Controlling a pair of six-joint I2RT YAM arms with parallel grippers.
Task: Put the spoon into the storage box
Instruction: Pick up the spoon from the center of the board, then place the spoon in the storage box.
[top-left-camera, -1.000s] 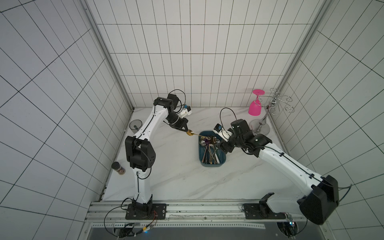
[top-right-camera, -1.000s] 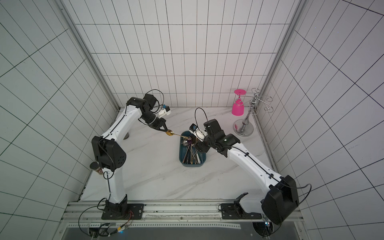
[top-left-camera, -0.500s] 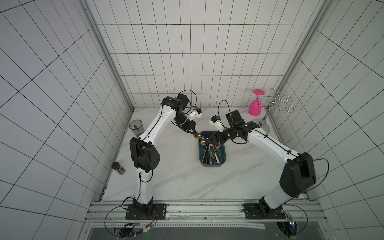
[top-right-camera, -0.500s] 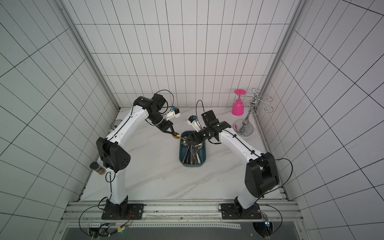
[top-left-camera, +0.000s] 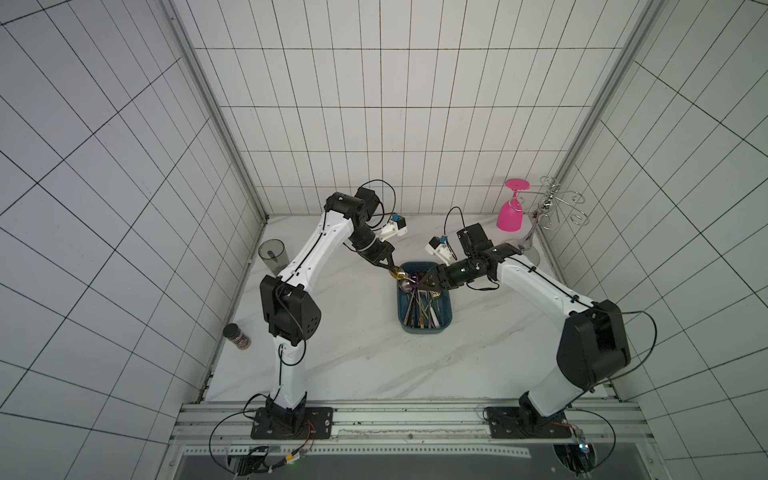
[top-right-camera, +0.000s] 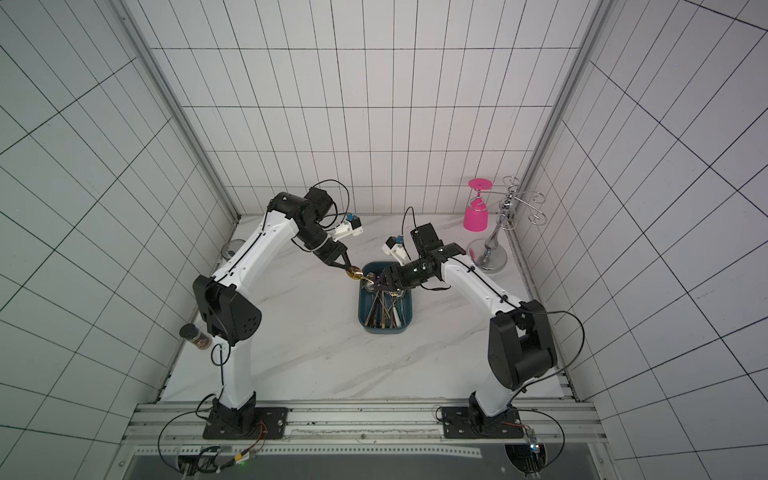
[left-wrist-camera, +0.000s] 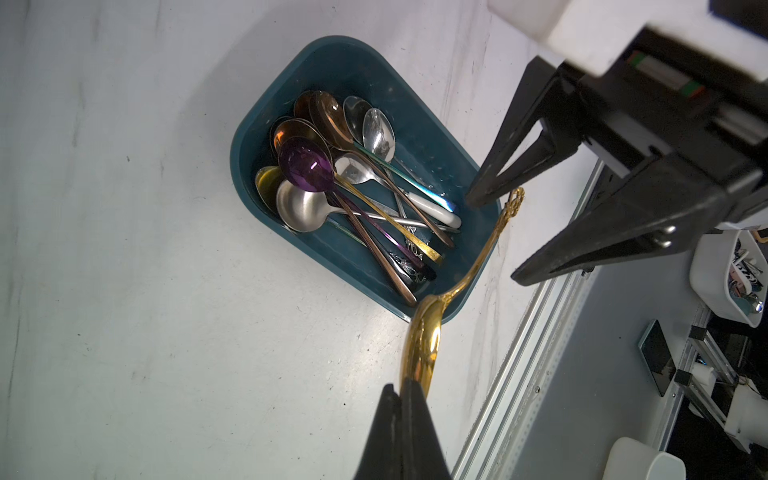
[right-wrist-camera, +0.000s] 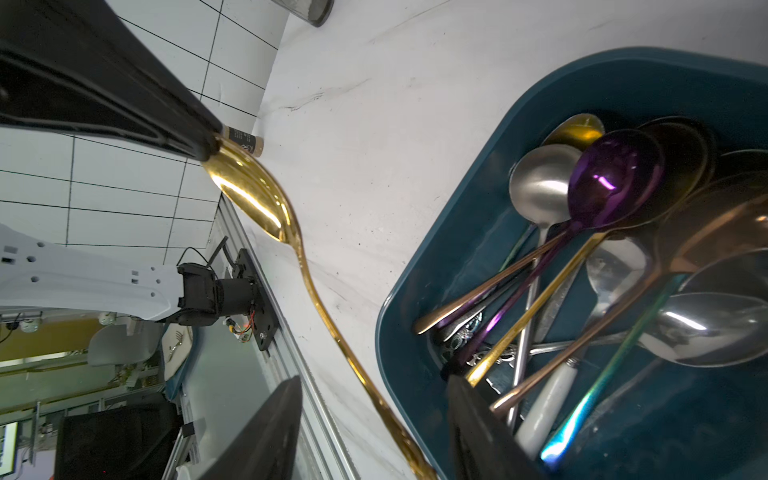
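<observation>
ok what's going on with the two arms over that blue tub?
Looks like a handover in mid-air. The left pincer is shut on the bowl of the gold spoon and holds it up by the edge of the storage box. The right pincer is open, with its jaws on either side of the spoon's handle, and does not grip it yet. The box already holds a pile of other spoons. The gold spoon is not in yet.

Both your top views are bright and even, wall tiles (top-left-camera: 83, 104) bowing at the edges. Glare streaks the gold spoon (right-wrist-camera: 253, 199).
</observation>
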